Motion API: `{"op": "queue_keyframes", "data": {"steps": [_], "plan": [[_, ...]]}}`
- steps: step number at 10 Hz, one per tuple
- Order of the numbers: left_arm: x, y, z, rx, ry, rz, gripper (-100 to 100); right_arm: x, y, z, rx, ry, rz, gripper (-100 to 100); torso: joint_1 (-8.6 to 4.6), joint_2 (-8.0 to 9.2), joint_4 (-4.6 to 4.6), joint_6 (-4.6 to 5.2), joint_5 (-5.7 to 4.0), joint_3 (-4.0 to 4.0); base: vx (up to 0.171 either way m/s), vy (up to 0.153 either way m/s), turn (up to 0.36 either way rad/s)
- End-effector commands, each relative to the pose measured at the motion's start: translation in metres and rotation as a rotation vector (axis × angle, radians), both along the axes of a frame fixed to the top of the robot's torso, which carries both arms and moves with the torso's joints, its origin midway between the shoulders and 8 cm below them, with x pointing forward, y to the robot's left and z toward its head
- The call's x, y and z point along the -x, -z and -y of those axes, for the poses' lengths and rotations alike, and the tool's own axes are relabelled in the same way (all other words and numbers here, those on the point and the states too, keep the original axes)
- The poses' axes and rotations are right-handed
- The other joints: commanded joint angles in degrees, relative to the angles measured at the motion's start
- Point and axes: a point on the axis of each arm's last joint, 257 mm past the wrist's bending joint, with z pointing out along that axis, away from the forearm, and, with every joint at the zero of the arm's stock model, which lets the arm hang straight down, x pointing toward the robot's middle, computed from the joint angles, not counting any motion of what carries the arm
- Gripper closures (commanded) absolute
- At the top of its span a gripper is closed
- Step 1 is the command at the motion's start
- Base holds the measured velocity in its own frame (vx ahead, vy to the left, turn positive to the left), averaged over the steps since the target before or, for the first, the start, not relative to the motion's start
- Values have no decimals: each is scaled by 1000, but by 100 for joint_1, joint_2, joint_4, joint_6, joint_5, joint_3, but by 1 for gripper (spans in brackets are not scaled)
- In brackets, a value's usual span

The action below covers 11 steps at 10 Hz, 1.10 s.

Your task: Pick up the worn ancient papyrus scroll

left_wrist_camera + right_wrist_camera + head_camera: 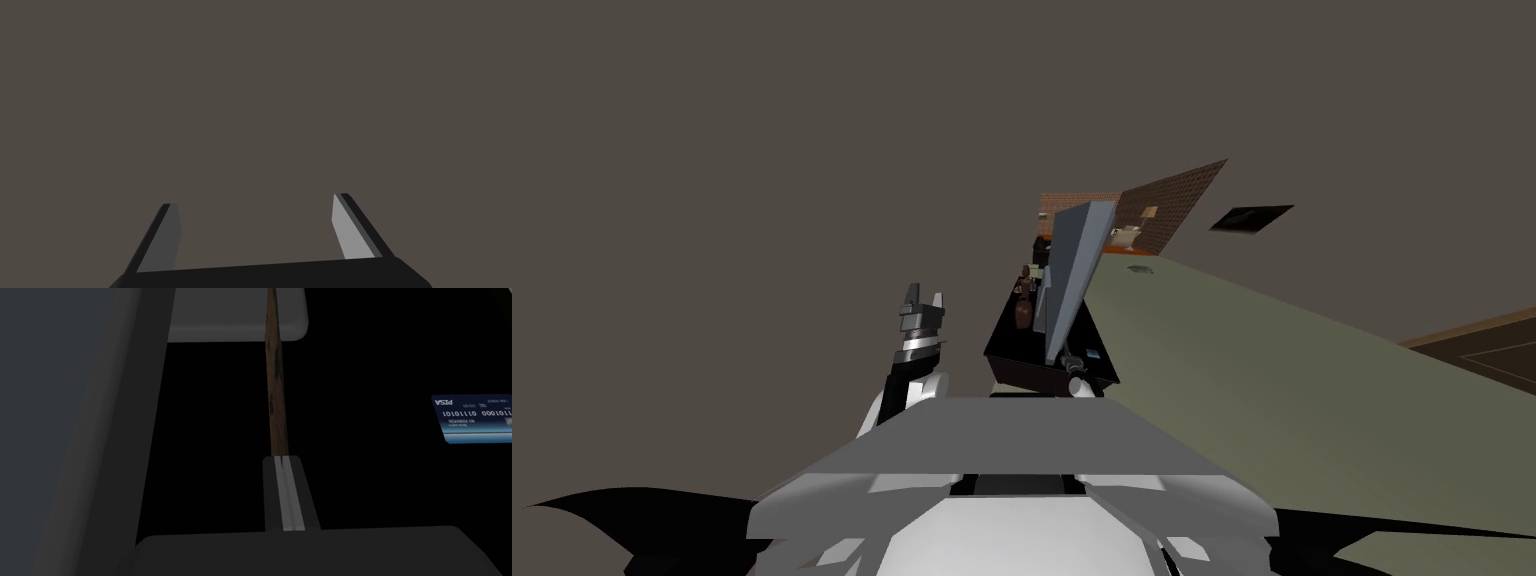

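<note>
Start with the head view. Just left of the frame's centre, your left gripper (924,297) stands raised against a flat brown-grey wall, its two fingers apart. At the centre sits a black-topped table, and a tall grey-blue slanted panel (1070,270) rises from it and hides much of the top. A small brown shape (1024,293) sits at the table's far left edge, too small for you to identify. An olive-green flat surface (1292,380) spreads across the right of the frame.

In the left wrist view, the fingers stand wide apart in front of that same plain brown-grey colour.

In the right wrist view, your right gripper (283,459) has its fingers pressed almost together, with only a sliver between them. They pinch the near end of the thin brown mottled scroll (275,388). You see the scroll edge-on as a narrow strip running straight away from the fingertips over blackness. Its far end crosses a pale grey slab with a rounded corner (225,323) and is cut off at the frame's edge. A dark blue printed card (475,420) lies well apart from the scroll, and the frame edge clips it too. The grey-blue panel fills the scroll's other side.
</note>
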Motion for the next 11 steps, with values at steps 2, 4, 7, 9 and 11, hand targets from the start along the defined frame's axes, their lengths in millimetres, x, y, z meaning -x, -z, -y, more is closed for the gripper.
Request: {"op": "queue_keyframes", "data": {"steps": [2,4,7,9,11], "plan": [[0,0,0,0,0,0,0,1,0,2,3,3,0,100,1,-3,0,-10,-8,-1,-1,-1,-12],[0,0,0,0,0,0,0,1,0,2,2,3,0,0,2,-5,0,-9,-6,-2,0,0,0],[0,0,0,0,0,0,0,-6,-7,-37,3,-54,0,100,13,-14,0,-11,-5,-7,23,1,-117],[0,0,0,0,0,0,0,-9,-11,-54,4,-79,1,100,-7,-7,1,-7,-5,-3,-2,-40,-138],[0,0,0,0,0,0,0,-10,-10,-49,3,-72,1,0,-4,-2,1,-7,-5,0,-2,-8,-10]]}}
